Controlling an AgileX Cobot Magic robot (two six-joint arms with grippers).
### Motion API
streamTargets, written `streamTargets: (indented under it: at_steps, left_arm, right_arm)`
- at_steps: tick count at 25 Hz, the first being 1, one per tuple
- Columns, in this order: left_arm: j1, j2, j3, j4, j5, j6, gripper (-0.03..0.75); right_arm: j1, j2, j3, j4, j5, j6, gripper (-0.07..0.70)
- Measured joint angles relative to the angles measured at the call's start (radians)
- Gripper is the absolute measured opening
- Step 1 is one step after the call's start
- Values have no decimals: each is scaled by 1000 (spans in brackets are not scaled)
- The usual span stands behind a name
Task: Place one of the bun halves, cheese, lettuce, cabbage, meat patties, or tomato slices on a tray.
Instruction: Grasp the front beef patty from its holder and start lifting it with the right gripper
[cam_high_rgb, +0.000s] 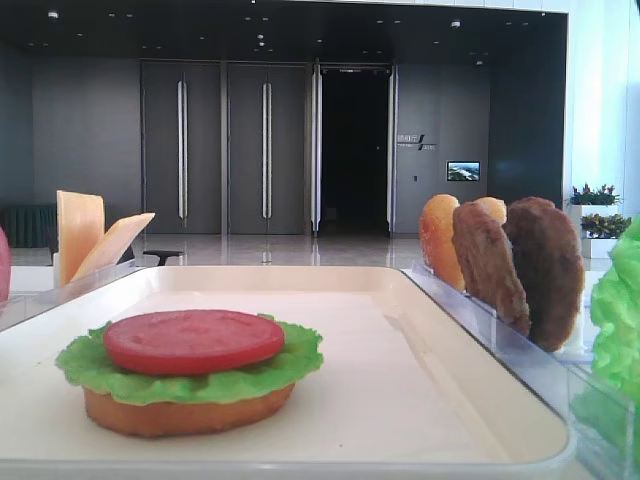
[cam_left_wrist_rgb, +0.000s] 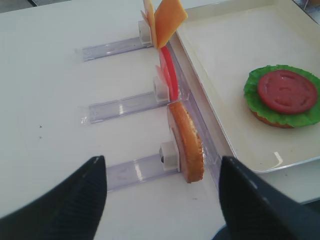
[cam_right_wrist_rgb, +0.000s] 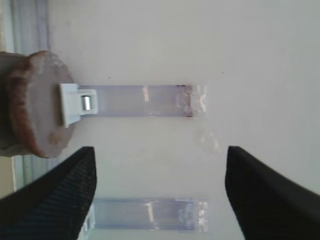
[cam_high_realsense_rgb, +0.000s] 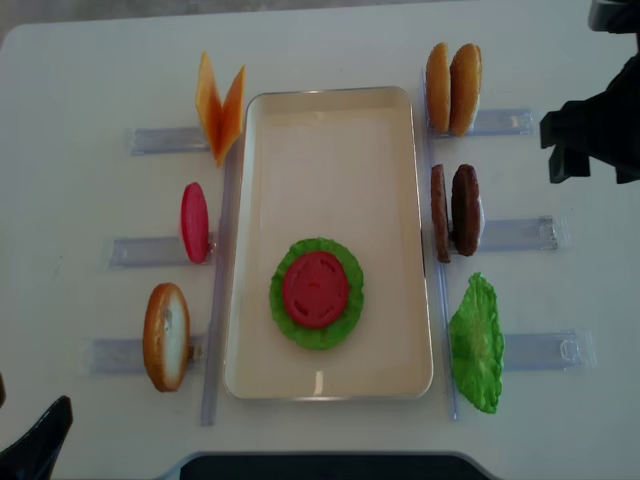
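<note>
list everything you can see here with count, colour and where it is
tray: 1, cream-white, centre of table
bun half on tray: 1, tan, bottom of the stack
lettuce on tray: 1, green, on that bun half
tomato slice on tray: 1, red, on the lettuce
cheese: 2 slices, yellow-orange, upright in rack left of tray, far end
racked tomato slice: 1, red, left middle rack
racked bun half: 1, tan, left near rack
bun halves: 2, tan, right far rack
meat patties: 2, dark brown, right middle rack
racked lettuce: 1, green, right near rack
clear racks: 6, three each side
left gripper: black, open
right gripper: black, open
</note>
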Motion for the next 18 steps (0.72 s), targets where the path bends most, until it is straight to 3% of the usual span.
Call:
streamTargets:
  at_steps: [5,10,18]
  left_arm:
    - [0,0,0,0,0,0,535]
    - [0,0,0,0,0,0,535]
    - [0,0,0,0,0,0,535]
  right_arm:
    - [172,1,-59,-34,-1,120,538]
    - [284,8,-127,-41,4,192,538]
    - [388,153,-251,-49,107,232,538]
